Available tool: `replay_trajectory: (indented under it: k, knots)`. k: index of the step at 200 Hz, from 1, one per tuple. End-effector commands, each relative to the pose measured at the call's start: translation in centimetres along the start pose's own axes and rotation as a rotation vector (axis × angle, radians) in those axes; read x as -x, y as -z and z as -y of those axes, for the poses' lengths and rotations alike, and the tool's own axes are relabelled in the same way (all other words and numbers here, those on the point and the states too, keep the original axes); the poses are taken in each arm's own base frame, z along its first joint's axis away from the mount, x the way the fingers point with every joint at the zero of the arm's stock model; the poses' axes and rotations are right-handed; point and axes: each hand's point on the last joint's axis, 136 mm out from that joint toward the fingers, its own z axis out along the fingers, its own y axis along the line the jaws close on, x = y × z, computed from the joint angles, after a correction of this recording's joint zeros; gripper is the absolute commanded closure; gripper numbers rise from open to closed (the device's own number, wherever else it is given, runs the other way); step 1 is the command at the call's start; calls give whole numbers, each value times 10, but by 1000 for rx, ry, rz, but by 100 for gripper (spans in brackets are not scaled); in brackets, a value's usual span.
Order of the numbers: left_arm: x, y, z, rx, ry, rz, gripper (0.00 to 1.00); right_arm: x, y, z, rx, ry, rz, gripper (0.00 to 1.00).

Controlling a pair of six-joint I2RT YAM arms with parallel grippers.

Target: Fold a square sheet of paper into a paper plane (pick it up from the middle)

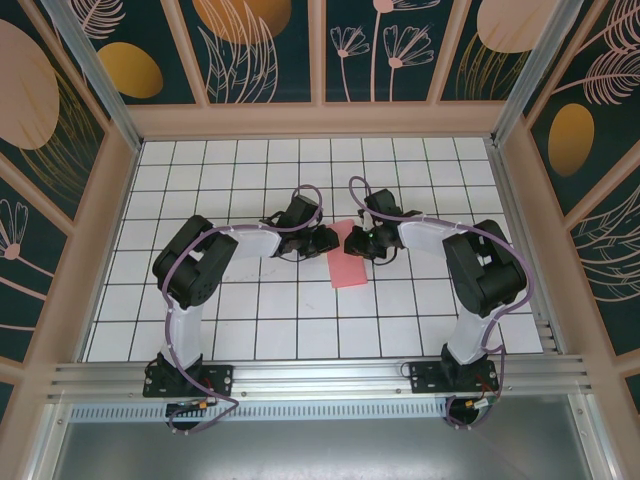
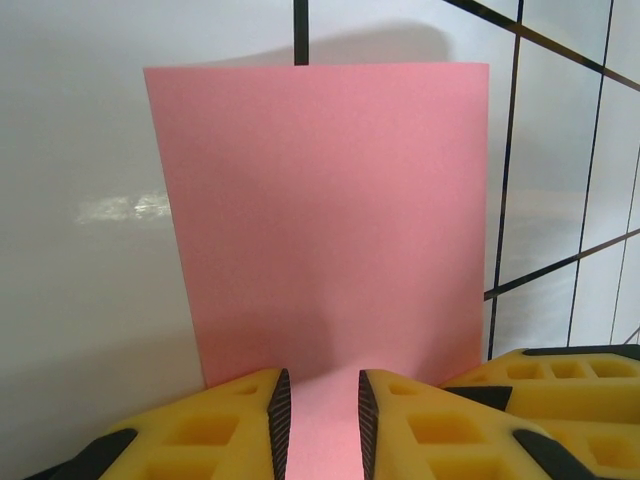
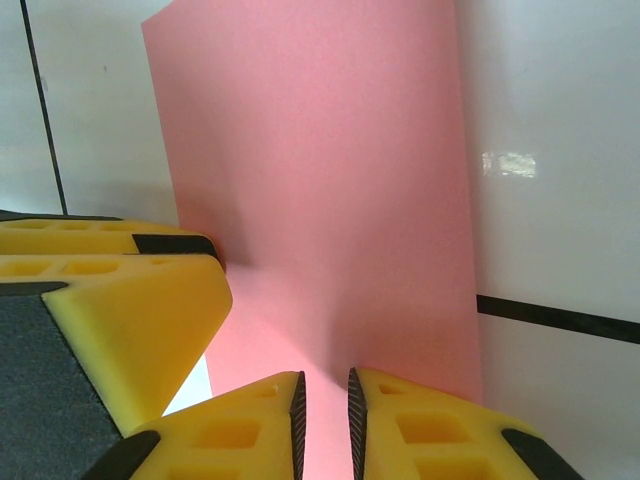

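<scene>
A: Starting nearest the bases: where to look for the thin salmon-pink sheet of paper [image 1: 349, 272]?

B: Flat on the white gridded bench [image 1: 250, 300], midway between the two arms and well clear of the bases. Appears folded once, going by the outline: longer than wide, with the long axis running near to far.

A: And farther out along that axis?

B: Runs in under both claws at its far part. Left claw [image 1: 325, 241] at the left edge, right claw [image 1: 353, 243] at the right edge, pointed at each other and nearly touching above the paper. Hard to call either arm nearer; about equal.

A: Clenched, released, or grasping?

B: Ajar on both, by a narrow slot. From the left wrist, yellow fingers [image 2: 230, 425] low over the sheet, with flat pink visible through the gap; much the same from the right wrist. No pinch to be seen, so not grasping, as far as can be told.

A: So hinges on what, the coming move?

B: By judgement only: on most of the sheet's length lying to the near side of the tips. Probably calls for working both claws together along that long axis. Risks a skewed crease if dragged unevenly.
</scene>
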Motion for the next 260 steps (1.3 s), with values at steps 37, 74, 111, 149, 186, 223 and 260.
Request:
replay_trajectory:
  k: [37,74,111,149,186,223,260]
  knots:
    - [-23,-13,-38,103,24,-55,72,13,37,5,-95,41,123,60]
    - [-22,-13,-37,100,24,-52,72,4,29,24,-170,51,91,46]
    - [-21,-12,-34,93,21,-50,72,-7,9,18,-141,97,8,42]
    - [-19,-10,-29,76,15,-45,72,-13,-4,27,-169,98,-34,49]
    - [-16,-9,-21,53,2,-43,72,-20,-12,44,-229,80,-62,56]
    - [-14,-7,-14,32,-7,-35,72,-25,-16,56,-277,72,-78,60]
    - [-12,-5,-7,8,-13,-32,72,-30,-21,65,-315,74,-94,62]
